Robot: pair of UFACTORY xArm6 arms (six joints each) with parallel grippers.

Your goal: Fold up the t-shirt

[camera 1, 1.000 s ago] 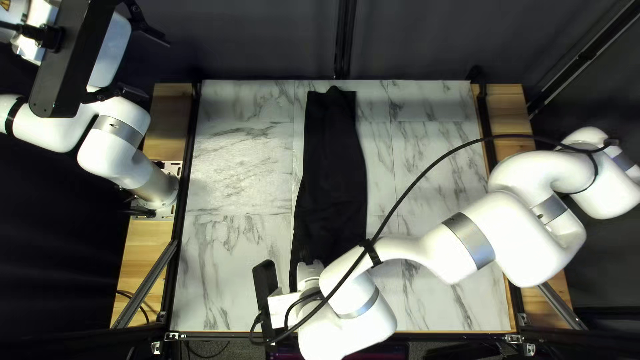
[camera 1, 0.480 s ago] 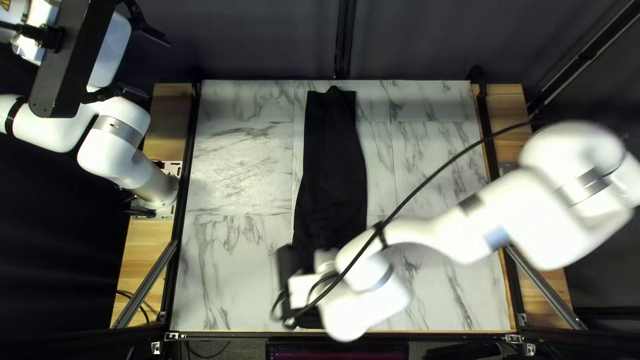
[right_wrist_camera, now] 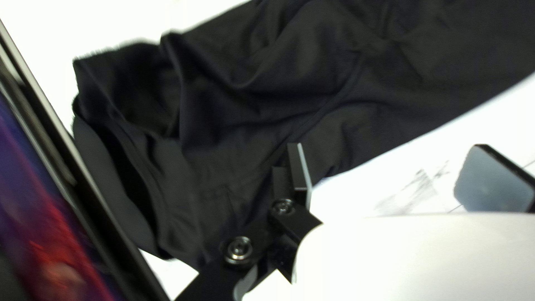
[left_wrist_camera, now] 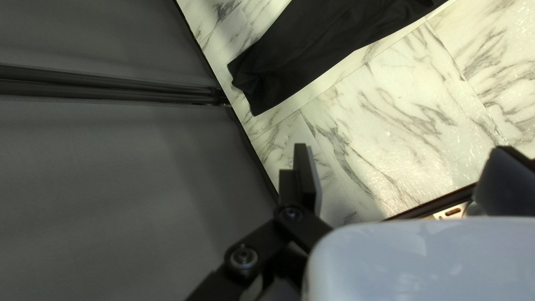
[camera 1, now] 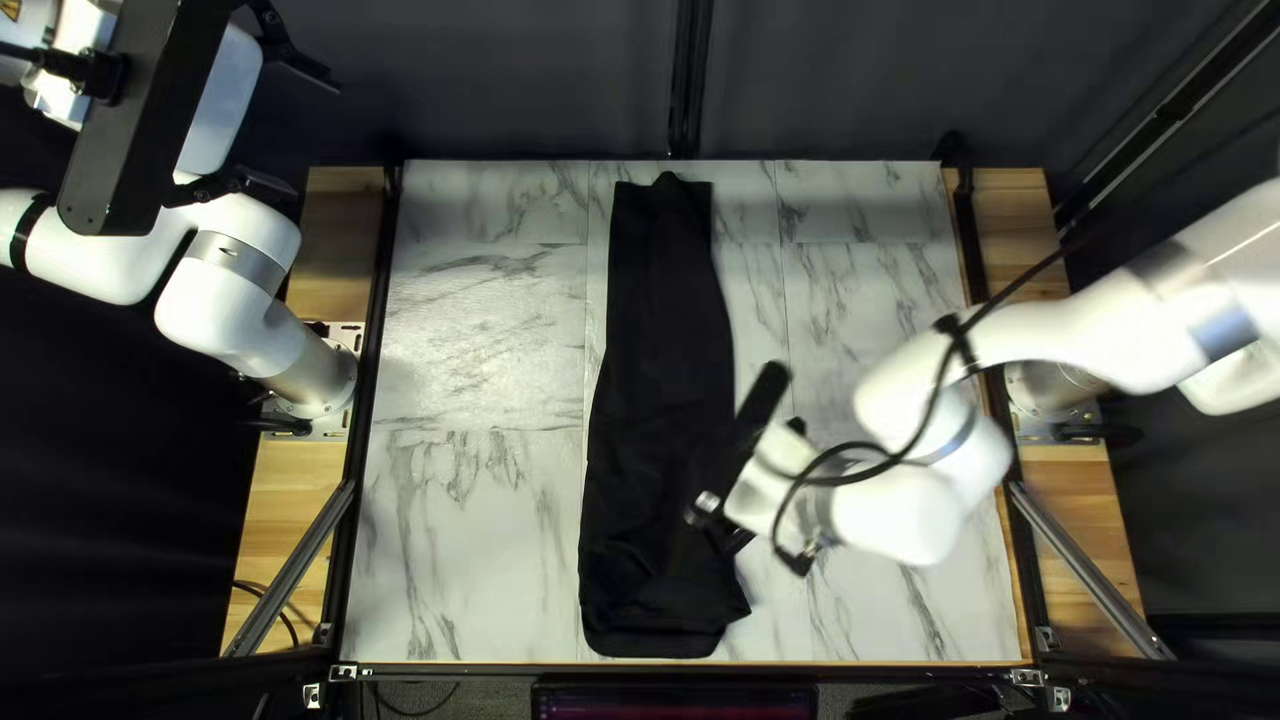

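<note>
Right wrist view, unlike left: gaping end of t-shirt (right_wrist_camera: pixel 239 106); left end effector (camera 1: pixel 310 138), right end effector (camera 1: pixel 760 491) released.

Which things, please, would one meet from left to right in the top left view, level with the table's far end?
Left arm, wooden strip, black rail, black t-shirt, second black rail, second wooden strip, right arm.

You have the t-shirt (camera 1: pixel 660 400) lying lengthwise on the bench (camera 1: pixel 480 334), from near its far edge to near its near edge. Your left arm's base (camera 1: pixel 316 379) stands at the left edge, your right arm's base (camera 1: pixel 1051 387) at the right. Behind hangs the curtain (camera 1: pixel 534 80); before the near edge is a screen (camera 1: pixel 674 703).
</note>
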